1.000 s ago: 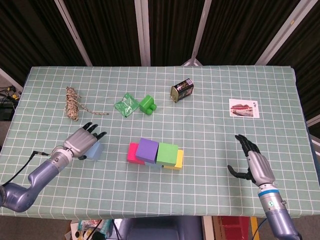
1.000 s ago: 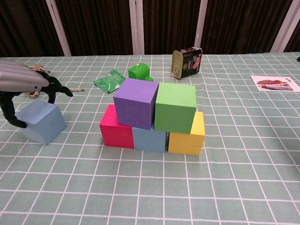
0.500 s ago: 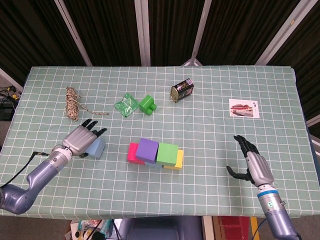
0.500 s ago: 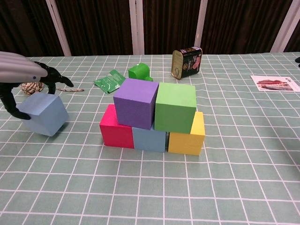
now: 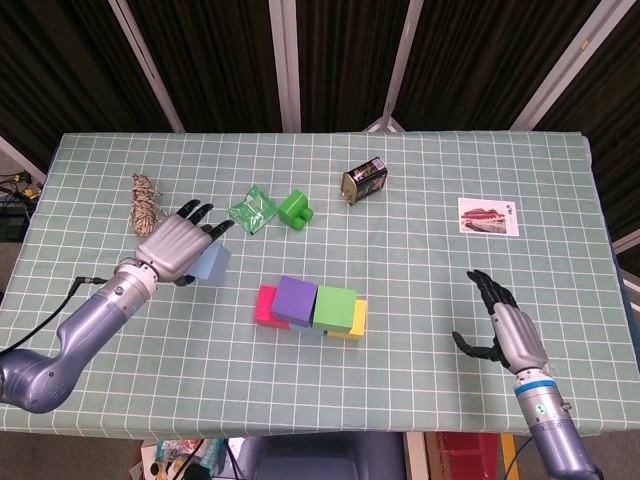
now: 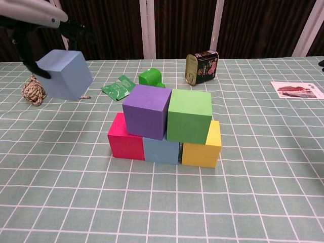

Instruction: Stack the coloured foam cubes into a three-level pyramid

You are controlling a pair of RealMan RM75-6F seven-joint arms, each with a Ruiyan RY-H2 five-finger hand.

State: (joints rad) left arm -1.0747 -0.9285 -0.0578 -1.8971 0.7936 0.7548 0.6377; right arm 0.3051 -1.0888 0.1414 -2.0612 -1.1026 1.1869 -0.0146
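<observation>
Looking down from the head view, the left robot hand grips the pale blue cube clear of the worktop, left of the part-built pyramid, presumably as the capstone. The right robot hand hovers empty, fingers apart. In the chest view, purple cube and green cube sit touching on three base cubes, forming a seat. The tin carries writing too small to read.

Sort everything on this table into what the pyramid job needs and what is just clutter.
Needed: light blue cube held up by the left hand; purple cube; green cube; pink cube; blue base cube; yellow cube.

Clutter: tin can; twine bundle; green packet; green block; postcard.
</observation>
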